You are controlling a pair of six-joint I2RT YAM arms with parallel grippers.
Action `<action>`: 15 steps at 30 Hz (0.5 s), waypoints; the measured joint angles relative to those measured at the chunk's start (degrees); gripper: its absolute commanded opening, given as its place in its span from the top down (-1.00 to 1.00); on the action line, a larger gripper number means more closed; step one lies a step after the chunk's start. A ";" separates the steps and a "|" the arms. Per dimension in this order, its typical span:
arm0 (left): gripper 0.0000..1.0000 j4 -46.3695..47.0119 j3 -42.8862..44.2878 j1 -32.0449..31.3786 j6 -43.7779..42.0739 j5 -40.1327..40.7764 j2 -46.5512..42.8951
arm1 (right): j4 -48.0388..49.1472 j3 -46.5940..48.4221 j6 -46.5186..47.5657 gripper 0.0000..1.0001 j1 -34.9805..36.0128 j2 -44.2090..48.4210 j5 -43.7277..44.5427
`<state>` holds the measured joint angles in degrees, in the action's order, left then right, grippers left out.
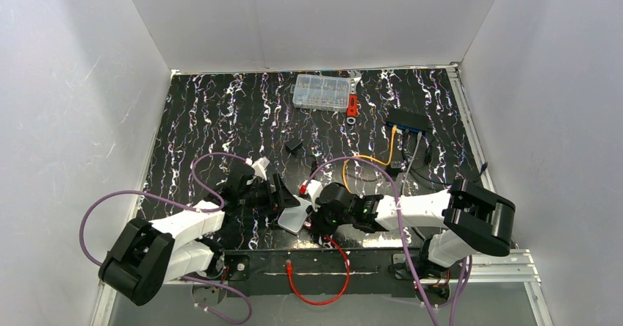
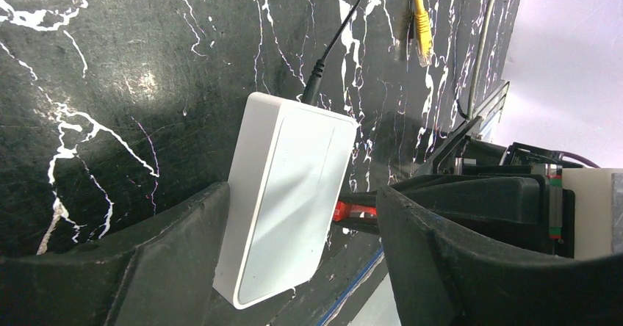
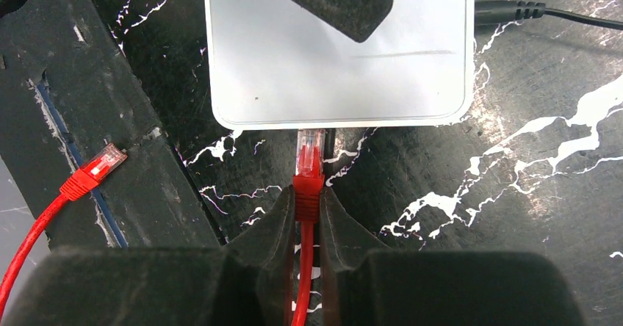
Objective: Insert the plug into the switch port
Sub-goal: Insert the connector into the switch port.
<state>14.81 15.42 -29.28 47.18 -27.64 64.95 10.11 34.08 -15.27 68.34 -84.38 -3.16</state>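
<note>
A small connector on the thin orange cable [image 1: 367, 159] lies loose on the table, away from both grippers. The black switch [image 1: 408, 120] with its blue-edged port face sits at the far right; single ports are too small to tell apart. My left gripper [image 2: 301, 194] is open around a white-grey box [image 2: 286, 186], one finger against its side, the other apart from it. My right gripper [image 3: 307, 194] is shut on the plug, a red connector [image 3: 308, 166] whose clear tip meets that box's [image 3: 338, 69] edge.
The red wire's other connector [image 3: 99, 168] lies on the black base strip. A black power lead [image 2: 323, 62] enters the white box. A clear parts case [image 1: 321, 92] and a small red item [image 1: 353, 106] sit at the back. Purple cables [image 1: 95, 208] loop around both arms.
</note>
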 measured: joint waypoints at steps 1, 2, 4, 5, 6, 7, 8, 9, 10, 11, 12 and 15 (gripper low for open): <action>-0.38 0.00 -0.02 0.04 0.00 0.02 -0.02 | 0.00 0.00 -0.02 0.97 0.00 0.00 0.00; -0.37 -0.02 -0.07 0.07 0.00 0.09 -0.04 | 0.00 0.00 -0.02 0.97 0.04 0.00 0.00; -0.36 -0.04 -0.07 0.09 -0.02 0.17 -0.05 | 0.00 0.00 -0.02 0.97 0.04 0.00 -0.02; -0.34 -0.06 -0.07 0.09 0.00 0.20 -0.05 | 0.00 0.00 -0.02 0.97 0.04 0.00 -0.02; -0.34 -0.11 -0.07 0.09 0.00 0.22 -0.05 | 0.00 0.00 -0.04 0.97 0.04 0.00 -0.04; -0.33 -0.15 -0.07 0.09 0.00 0.24 -0.05 | 0.00 0.00 -0.04 0.97 0.04 0.00 -0.04; -0.32 -0.21 -0.09 0.09 -0.02 0.28 -0.05 | -0.02 0.00 -0.04 0.97 0.08 0.00 -0.04; -0.31 -0.24 -0.09 0.09 -0.04 0.34 -0.05 | -0.06 0.04 -0.06 0.97 0.18 0.00 -0.04; -0.30 -0.26 -0.09 0.09 -0.04 0.41 -0.05 | -0.12 0.10 -0.07 0.97 0.29 -0.02 -0.04; -0.30 -0.26 -0.11 0.09 -0.04 0.44 -0.05 | -0.25 0.21 -0.07 0.97 0.35 -0.08 -0.04; -0.30 -0.28 -0.11 0.09 -0.04 0.48 -0.05 | -0.38 0.28 -0.09 0.97 0.39 -0.11 -0.06; -0.29 -0.26 -0.21 0.09 -0.04 0.59 -0.05 | -0.50 0.33 -0.11 0.97 0.58 -0.11 -0.07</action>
<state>14.54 15.21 -29.19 47.13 -27.05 64.90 9.61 34.41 -15.38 68.92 -84.49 -3.22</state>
